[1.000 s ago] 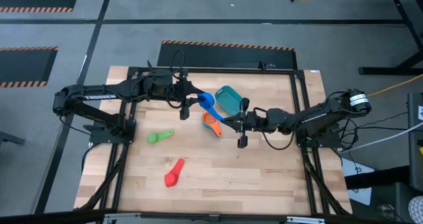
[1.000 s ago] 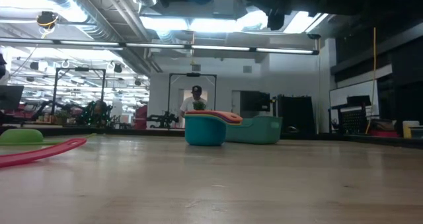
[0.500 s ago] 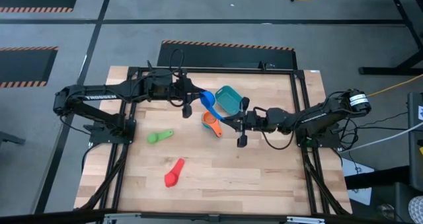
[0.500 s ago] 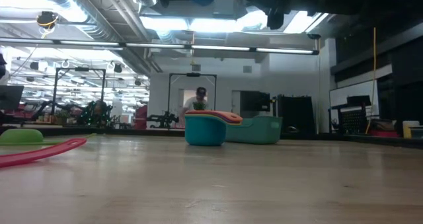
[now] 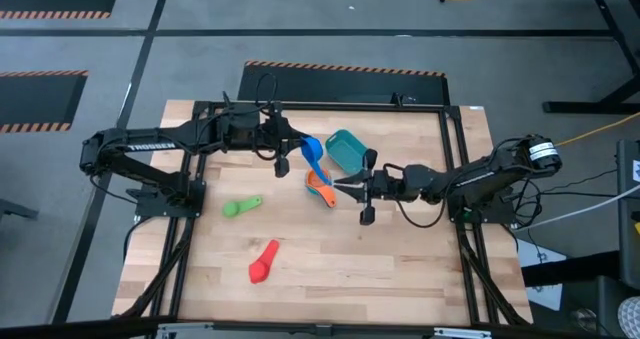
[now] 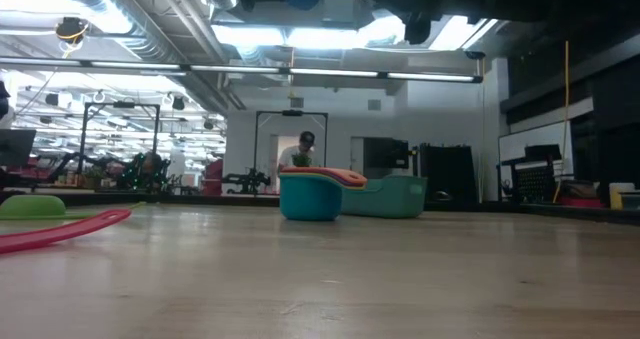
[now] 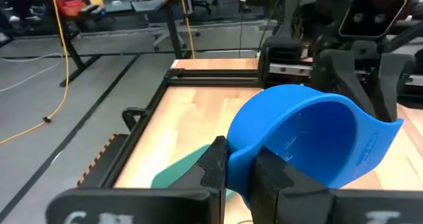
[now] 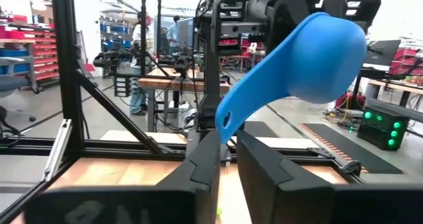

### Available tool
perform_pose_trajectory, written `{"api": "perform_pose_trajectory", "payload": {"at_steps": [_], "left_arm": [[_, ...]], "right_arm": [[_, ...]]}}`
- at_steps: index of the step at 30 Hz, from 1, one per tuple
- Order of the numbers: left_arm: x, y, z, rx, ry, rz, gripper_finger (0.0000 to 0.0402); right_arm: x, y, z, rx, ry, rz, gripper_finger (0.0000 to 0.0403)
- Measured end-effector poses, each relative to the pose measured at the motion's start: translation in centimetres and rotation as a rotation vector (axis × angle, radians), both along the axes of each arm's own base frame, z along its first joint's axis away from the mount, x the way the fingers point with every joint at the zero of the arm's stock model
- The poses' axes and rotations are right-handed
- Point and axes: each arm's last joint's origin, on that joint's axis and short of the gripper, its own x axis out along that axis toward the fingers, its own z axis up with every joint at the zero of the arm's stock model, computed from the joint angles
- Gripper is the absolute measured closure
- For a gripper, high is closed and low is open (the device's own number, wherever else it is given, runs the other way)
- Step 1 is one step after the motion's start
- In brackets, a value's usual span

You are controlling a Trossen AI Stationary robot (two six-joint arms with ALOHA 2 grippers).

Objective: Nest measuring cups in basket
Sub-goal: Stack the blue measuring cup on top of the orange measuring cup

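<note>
The dark blue measuring cup (image 5: 313,151) is held in the air between both grippers, above the table's far middle. My left gripper (image 5: 298,149) is shut on its bowl. My right gripper (image 5: 342,184) is opening to let go of its handle. Below them an orange cup sits nested in a light blue cup (image 5: 320,187) on the table, also seen in the low view (image 6: 310,194). The teal basket (image 5: 348,151) stands just beyond them. The green cup (image 5: 240,207) and the red cup (image 5: 264,262) lie bowl down on the wood, nearer and to the left. My left gripper pinches the bowl's wall at its rim (image 7: 239,159), one finger outside the bowl and one at its inner side. The fingers come level from the table's left. The cup is lifted clear, its opening turned sideways. My right gripper has the handle's free end (image 8: 225,123), the end with the hole, between its two fingertips. The fingers come level from the table's right, along the handle. The handle slants up from them to the bowl (image 8: 324,52).
The black frame rails (image 5: 455,169) run along the table's edges. Bare wood (image 5: 350,269) lies toward the near edge. In the low view a person (image 6: 305,151) stands in the room far behind the table.
</note>
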Motion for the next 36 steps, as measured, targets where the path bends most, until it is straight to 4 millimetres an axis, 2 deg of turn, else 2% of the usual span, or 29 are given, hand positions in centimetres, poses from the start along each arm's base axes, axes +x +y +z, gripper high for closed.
{"api": "perform_pose_trajectory", "payload": {"at_steps": [8,13,20,27,30,36], "left_arm": [[-0.1,0.0,-0.2,-0.008,0.021,0.001,0.037],[-0.1,0.0,-0.4,-0.015,0.04,0.0,0.0373],[-0.1,-0.1,-0.4,-0.054,0.034,-0.002,0.0372],[0.1,0.4,-0.1,-0.121,-0.019,-0.001,0.037],[0.6,0.9,-0.5,-0.168,-0.02,-0.032,0.0372],[3.3,2.4,-1.8,-0.263,0.051,-0.086,0.0371]], "right_arm": [[0.0,0.0,-0.1,0.001,0.017,0.0,0.0263],[-0.8,-0.1,0.1,-0.016,0.118,-0.002,0.0228],[-3.2,-1.0,0.7,-0.043,0.306,-0.025,0.0221],[-4.9,-3.9,0.5,0.009,0.448,-0.138,0.0221],[-4.9,-5.1,0.4,0.032,0.46,-0.16,0.0221],[-4.9,-6.5,0.2,0.031,0.469,-0.125,0.0221]]}}
